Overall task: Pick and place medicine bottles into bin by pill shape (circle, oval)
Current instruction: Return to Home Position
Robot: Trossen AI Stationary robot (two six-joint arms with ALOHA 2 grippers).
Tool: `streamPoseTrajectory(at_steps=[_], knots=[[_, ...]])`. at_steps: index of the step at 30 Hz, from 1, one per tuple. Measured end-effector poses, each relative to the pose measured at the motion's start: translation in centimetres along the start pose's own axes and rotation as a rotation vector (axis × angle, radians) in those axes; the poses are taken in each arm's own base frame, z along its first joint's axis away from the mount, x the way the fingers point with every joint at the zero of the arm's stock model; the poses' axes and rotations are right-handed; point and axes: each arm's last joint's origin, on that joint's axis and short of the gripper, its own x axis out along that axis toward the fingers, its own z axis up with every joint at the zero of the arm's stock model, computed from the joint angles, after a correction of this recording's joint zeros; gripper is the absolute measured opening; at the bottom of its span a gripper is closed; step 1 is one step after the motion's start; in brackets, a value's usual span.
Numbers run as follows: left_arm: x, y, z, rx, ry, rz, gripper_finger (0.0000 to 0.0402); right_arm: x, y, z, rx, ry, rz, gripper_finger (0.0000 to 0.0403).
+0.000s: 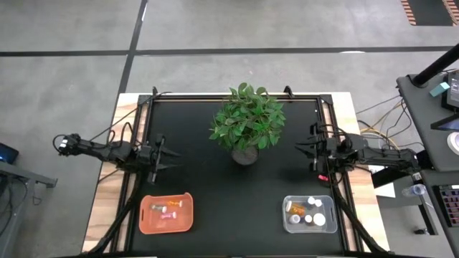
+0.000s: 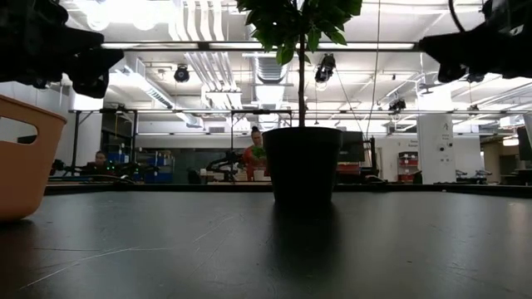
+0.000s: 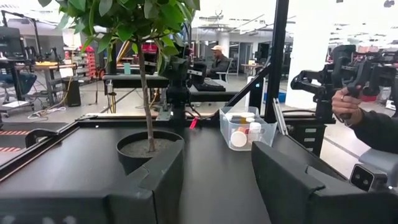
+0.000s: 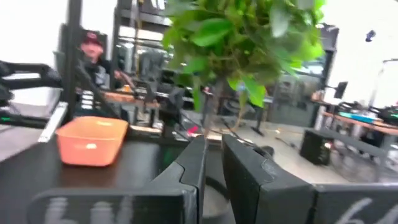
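Observation:
Both bins stand near the table's front edge. The orange bin (image 1: pixel 166 213) at the front left holds a few small medicine bottles (image 1: pixel 169 208). The clear bin (image 1: pixel 309 214) at the front right holds several more bottles (image 1: pixel 310 211), white-capped in the left wrist view (image 3: pixel 240 135). My left gripper (image 1: pixel 165 154) hovers level behind the orange bin, open, with nothing between its fingers (image 3: pixel 217 158). My right gripper (image 1: pixel 302 148) hovers level behind the clear bin, slightly open and empty (image 4: pixel 213 146). It faces the potted plant across the table.
A leafy potted plant (image 1: pixel 247 127) stands on the black table top between the two grippers, toward the far side. Black rails (image 1: pixel 136 136) run along the table's left and right sides. Beyond the table a person's hand (image 3: pixel 344 106) holds equipment, and people sit in the room.

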Motion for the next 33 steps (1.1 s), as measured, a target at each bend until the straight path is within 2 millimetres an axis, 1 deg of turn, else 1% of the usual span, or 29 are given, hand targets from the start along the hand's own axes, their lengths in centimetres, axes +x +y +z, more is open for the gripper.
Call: streamPoseTrajectory(at_steps=[2,5,8,11,12,15,18,20,24,33], knots=[[0.0,0.0,0.0,0.001,0.005,0.0,0.0161,0.0,-0.1,-0.2,-0.009,0.024,-0.025,0.0043],[0.0,0.0,-0.1,0.001,0.007,0.0,0.0132,0.0,0.0,-0.7,-0.03,0.076,-0.025,0.0043],[0.0,0.0,-0.2,0.012,0.019,-0.001,0.0085,0.0,0.1,-1.1,-0.06,0.114,-0.016,0.0043],[0.0,0.0,-0.5,0.022,0.048,-0.001,0.0023,0.0,0.1,-1.4,-0.081,0.151,-0.024,0.0043],[0.0,0.0,-0.5,0.013,0.056,-0.001,0.0012,-0.1,0.1,-1.4,-0.083,0.156,-0.023,0.0043],[0.0,0.0,-0.5,0.007,0.046,0.0,0.0006,-0.1,0.1,-1.5,-0.08,0.163,-0.021,0.0043],[0.0,0.1,-0.4,0.007,0.039,0.022,0.0001,-0.1,0.1,-1.6,-0.037,0.175,-0.023,0.0043],[0.0,0.1,-0.4,0.007,0.038,0.045,0.0003,-0.1,0.1,-1.9,-0.019,0.2,-0.025,0.0043],[0.0,0.2,-0.4,0.011,0.041,0.055,0.0006,-0.1,0.2,-2.2,-0.044,0.242,-0.031,0.0043],[0.0,0.2,-0.5,0.01,0.046,0.055,0.0007,0.0,0.2,-2.5,0.029,0.271,-0.036,0.0043]])
